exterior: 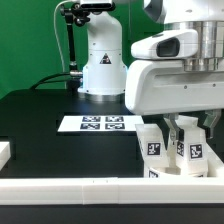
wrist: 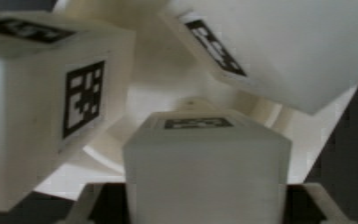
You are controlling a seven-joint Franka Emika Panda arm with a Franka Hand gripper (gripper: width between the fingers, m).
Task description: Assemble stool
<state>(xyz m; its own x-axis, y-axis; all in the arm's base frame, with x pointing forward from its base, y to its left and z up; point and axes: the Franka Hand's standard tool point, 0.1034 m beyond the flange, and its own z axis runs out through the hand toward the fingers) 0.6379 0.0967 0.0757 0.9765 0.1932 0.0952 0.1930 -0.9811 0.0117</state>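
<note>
My gripper [exterior: 189, 128] hangs low at the exterior view's right, over the white stool parts. It is shut on an upright blocky leg [exterior: 192, 152]; in the wrist view that leg [wrist: 202, 165], with a tag on its top face, fills the space between the fingers [wrist: 94, 192]. A second tagged leg [exterior: 152, 150] stands just to the exterior view's left of it. In the wrist view two more legs show, one [wrist: 51, 95] close by and one [wrist: 265, 50] tilted across the far side. The round seat [wrist: 149, 120] lies beneath them. The gripper body is above the legs' tops in the exterior view.
The marker board [exterior: 100, 123] lies flat on the black table mid-scene. The arm's white base [exterior: 100, 60] stands behind it. A long white rail [exterior: 90, 195] runs along the front edge, and a white block [exterior: 5, 152] sits at the far left.
</note>
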